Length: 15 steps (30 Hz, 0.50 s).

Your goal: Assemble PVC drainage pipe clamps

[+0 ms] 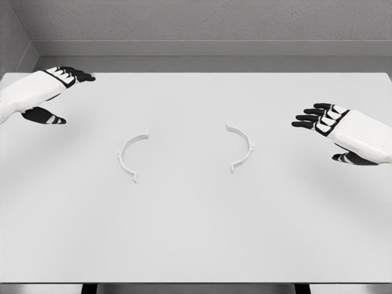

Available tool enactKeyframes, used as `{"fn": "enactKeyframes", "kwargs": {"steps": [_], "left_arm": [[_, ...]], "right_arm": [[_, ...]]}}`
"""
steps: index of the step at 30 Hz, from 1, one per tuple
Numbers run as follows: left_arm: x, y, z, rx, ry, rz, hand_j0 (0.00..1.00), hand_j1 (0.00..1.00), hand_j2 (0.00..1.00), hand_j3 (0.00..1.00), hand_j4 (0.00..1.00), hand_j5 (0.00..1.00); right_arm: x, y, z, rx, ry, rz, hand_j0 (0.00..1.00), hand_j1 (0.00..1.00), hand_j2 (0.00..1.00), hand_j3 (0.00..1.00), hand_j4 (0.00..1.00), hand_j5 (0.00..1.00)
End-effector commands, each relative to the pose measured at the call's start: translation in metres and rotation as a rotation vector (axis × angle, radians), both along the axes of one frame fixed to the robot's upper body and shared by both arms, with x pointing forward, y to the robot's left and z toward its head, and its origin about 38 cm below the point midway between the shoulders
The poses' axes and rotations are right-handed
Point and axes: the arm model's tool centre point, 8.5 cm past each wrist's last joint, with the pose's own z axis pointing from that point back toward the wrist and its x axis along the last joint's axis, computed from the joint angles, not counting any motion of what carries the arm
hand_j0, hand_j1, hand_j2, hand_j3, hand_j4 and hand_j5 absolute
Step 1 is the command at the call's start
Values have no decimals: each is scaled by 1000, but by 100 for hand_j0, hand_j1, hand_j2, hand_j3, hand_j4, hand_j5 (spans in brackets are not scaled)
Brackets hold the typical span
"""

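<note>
Clamp halves: left half (130, 155) and right half (241, 146) lie apart mid-table (196, 233), open sides facing. Left hand (46, 92) and right hand (340, 131) hover outboard, fingers spread, empty. Nothing grasped; next: grab each half.

This is a bare simulated test bench, not a lived-in room. A wide, plain white table (196, 233) fills nearly the whole view, its surface smooth and evenly lit with only faint shadows. Behind the table's far edge runs a grey, speckled wall (208, 21), like rendered concrete, with a pale flat ledge (208, 49) along its base. At the table's far left corner a second grey wall (12, 43) meets it. Below the table's near edge, 2 dark legs (89, 288) show.
</note>
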Motion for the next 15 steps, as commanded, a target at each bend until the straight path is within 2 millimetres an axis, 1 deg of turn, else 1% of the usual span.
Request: {"fn": "enactKeyframes", "kwargs": {"steps": [1,3,4,5,6,7,9,10,11,13,14,15], "left_arm": [[-1,0,-2,8,9,-1,100,100,100,100,100,100],[-1,2,-2,11,11,2,100,100,100,100,100,100],[0,1,-2,8,9,2,100,100,100,100,100,100],[0,0,-3,7,9,1,100,100,100,100,100,100],[0,0,-4,10,12,0,100,100,100,100,100,100],[0,-1,-4,17,10,0,100,100,100,100,100,100],[1,-5,-10,37,11,-6,100,100,100,100,100,100],[1,-5,-10,40,13,-6,100,100,100,100,100,100],[2,-7,-11,38,11,-8,100,100,100,100,100,100],[3,-15,-17,53,12,-19,100,100,100,100,100,100],[5,-19,-20,64,9,-25,100,100,100,100,100,100],[4,-19,-20,66,10,-25,100,100,100,100,100,100]], "right_arm": [[0,0,0,5,2,-1,100,100,100,100,100,100],[0,0,0,9,2,-1,100,100,100,100,100,100],[3,1,6,11,-16,1,100,100,100,100,100,100],[5,4,7,21,-23,5,100,100,100,100,100,100],[10,12,10,33,-40,20,100,100,100,100,100,100],[17,25,9,13,-49,51,100,100,100,100,100,100],[48,51,0,-75,27,97,100,100,100,100,100,100],[62,58,-10,-106,90,91,100,100,100,100,100,100],[70,63,-13,-119,117,91,100,100,100,100,100,100],[81,79,-21,-153,152,122,99,99,99,99,99,99],[93,86,-27,-165,177,125,99,99,99,99,99,99],[101,91,-34,-173,201,123,99,99,99,99,99,99]]}}
